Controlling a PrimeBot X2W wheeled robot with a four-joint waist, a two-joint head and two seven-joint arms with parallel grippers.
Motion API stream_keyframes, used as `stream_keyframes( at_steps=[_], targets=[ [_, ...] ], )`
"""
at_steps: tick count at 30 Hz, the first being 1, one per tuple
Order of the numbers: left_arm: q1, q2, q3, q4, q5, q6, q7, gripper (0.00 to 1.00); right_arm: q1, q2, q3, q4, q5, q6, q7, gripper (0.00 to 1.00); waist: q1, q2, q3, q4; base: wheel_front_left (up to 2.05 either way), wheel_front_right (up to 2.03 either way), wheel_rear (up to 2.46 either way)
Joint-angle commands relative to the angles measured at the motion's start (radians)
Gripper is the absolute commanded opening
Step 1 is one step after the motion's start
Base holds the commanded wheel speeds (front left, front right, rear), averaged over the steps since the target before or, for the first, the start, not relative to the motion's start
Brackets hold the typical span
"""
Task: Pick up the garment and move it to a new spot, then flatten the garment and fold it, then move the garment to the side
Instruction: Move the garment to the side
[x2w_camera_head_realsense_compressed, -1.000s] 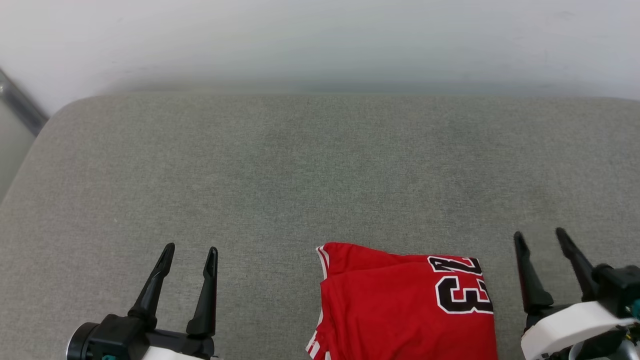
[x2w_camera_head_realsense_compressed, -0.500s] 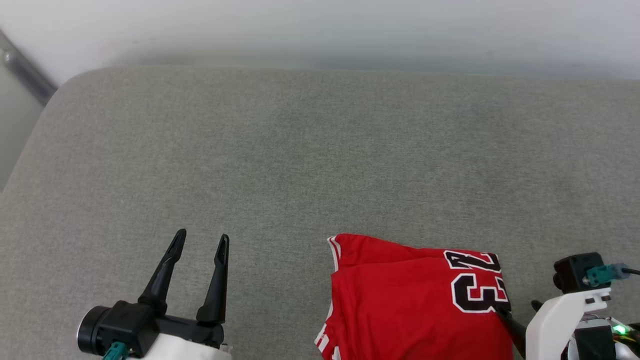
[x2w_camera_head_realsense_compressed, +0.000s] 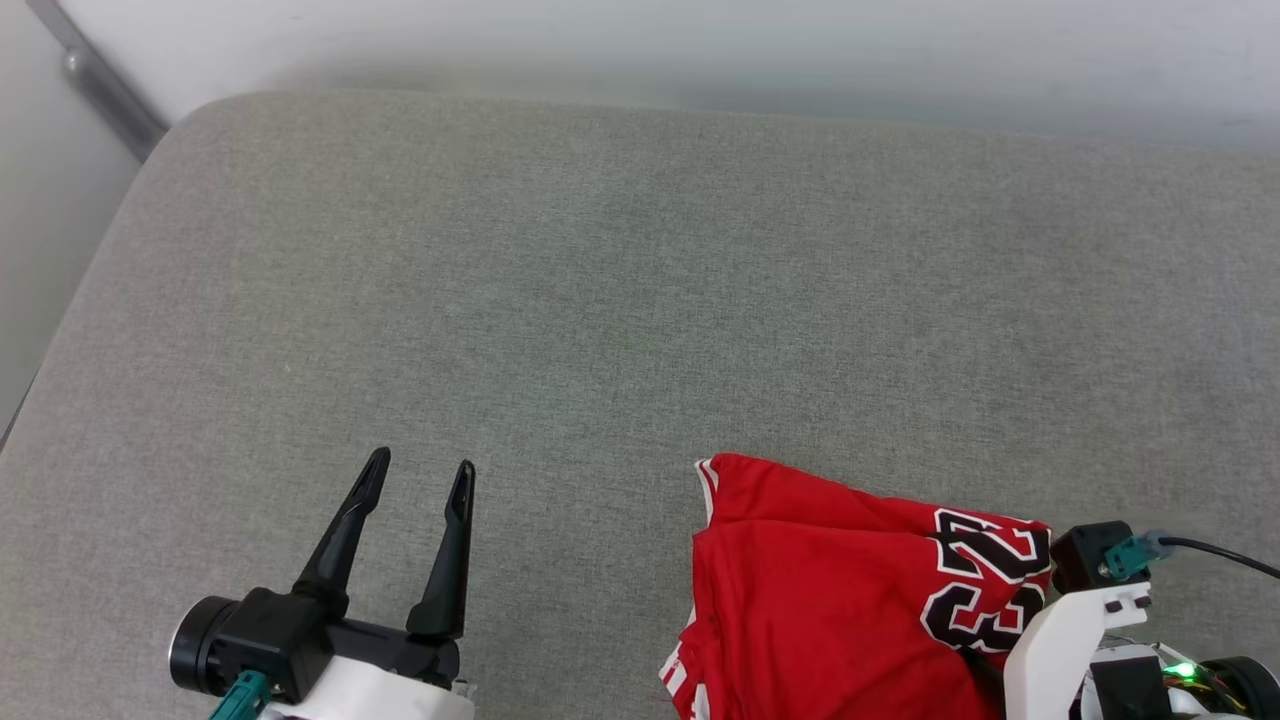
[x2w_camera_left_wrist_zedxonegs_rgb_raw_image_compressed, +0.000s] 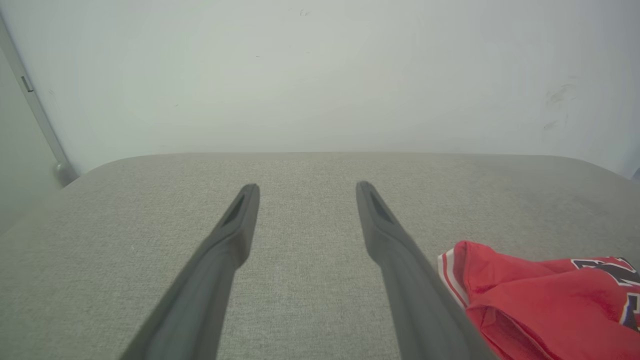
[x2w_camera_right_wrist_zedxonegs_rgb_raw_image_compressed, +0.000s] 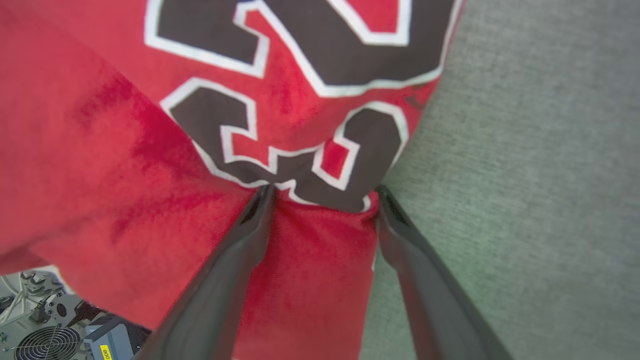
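Red and folded, you have one garment (x2w_camera_head_realsense_compressed: 830, 600). Both grippers gape: left gripper (x2w_camera_head_realsense_compressed: 420, 462) well left of it, right gripper (x2w_camera_right_wrist_zedxonegs_rgb_raw_image_compressed: 322, 192) tips touching its numbered edge.

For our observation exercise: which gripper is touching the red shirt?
The right gripper: its open fingers meet the shirt at the number; the left gripper hangs open over grey cushion.

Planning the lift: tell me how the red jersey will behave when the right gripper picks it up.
Probably floppy: the garment lies in rumpled layers, so it should drape and may unfold. Likely light: the cloth looks thin. With the right gripper at one edge, the rest may sag.
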Motion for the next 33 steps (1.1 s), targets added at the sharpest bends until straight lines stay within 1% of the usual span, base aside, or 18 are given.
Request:
stream_keyframes(
  at_steps=[1,5,6,7,8,12,17,20,25,27,30,33],
  targets=[
    [-0.015,0.004,-0.003,0.002,-0.004,-0.001,-0.002,1.0,0.008,0.006,0.029,0.055,-0.006,0.0,-0.005,1.0,0.0,0.0,0.004,0.005,0.0,0.0,0.0],
    [-0.02,0.003,-0.012,0.005,-0.003,-0.001,-0.002,1.0,0.004,0.008,0.078,0.131,-0.013,0.002,-0.033,1.0,0.0,0.0,0.006,0.011,0.0,0.0,0.0],
    [-0.021,0.003,-0.015,0.006,-0.003,-0.001,-0.002,1.0,-0.001,0.003,0.094,0.145,-0.015,0.003,-0.043,0.45,0.0,0.0,0.006,0.011,0.0,0.0,0.0],
    [-0.022,0.003,-0.017,0.007,-0.002,-0.001,-0.002,1.0,-0.008,0.001,0.103,0.156,-0.016,0.003,-0.056,0.13,0.0,0.0,0.005,0.01,0.0,0.0,0.0],
    [-0.021,0.003,-0.019,0.009,-0.002,-0.001,-0.002,1.0,-0.017,-0.008,0.117,0.161,-0.019,0.003,-0.07,0.0,0.0,0.0,0.003,0.008,0.0,0.0,0.0],
    [-0.015,0.0,-0.025,0.009,-0.007,-0.001,-0.002,1.0,-0.055,-0.064,0.132,0.153,-0.052,0.0,-0.127,0.0,0.0,0.0,-0.008,-0.011,0.0,0.0,0.0],
    [-0.009,-0.003,-0.044,-0.003,-0.003,-0.001,-0.002,1.0,-0.117,-0.171,0.183,0.089,-0.141,-0.002,-0.149,0.0,0.0,0.0,-0.016,-0.063,0.0,0.0,0.0],
    [-0.012,-0.005,-0.067,-0.008,0.003,-0.001,-0.002,1.0,-0.158,-0.243,0.243,0.037,-0.187,0.0,-0.133,0.0,0.0,0.0,-0.008,-0.114,0.0,0.0,0.0],
    [-0.044,-0.006,-0.144,-0.011,0.003,-0.001,-0.002,1.0,-0.249,-0.416,0.325,-0.023,-0.227,-0.001,-0.093,0.0,0.0,0.0,0.034,-0.212,0.0,0.0,0.0],
    [-0.068,0.0,-0.167,-0.014,0.001,-0.001,-0.002,1.0,-0.296,-0.472,0.357,-0.035,-0.23,0.0,-0.085,0.0,0.0,0.0,0.061,-0.253,0.0,0.0,0.0],
    [-0.108,0.015,-0.212,-0.01,0.004,-0.001,-0.002,1.0,-0.352,-0.52,0.369,-0.036,-0.218,0.0,-0.085,0.0,0.0,0.0,0.1,-0.306,0.0,0.0,0.0],
    [-0.151,0.028,-0.237,-0.013,0.006,-0.001,-0.002,1.0,-0.406,-0.565,0.373,-0.019,-0.222,-0.001,-0.1,0.0,0.0,0.0,0.149,-0.355,0.0,0.0,0.0]
  ],
)
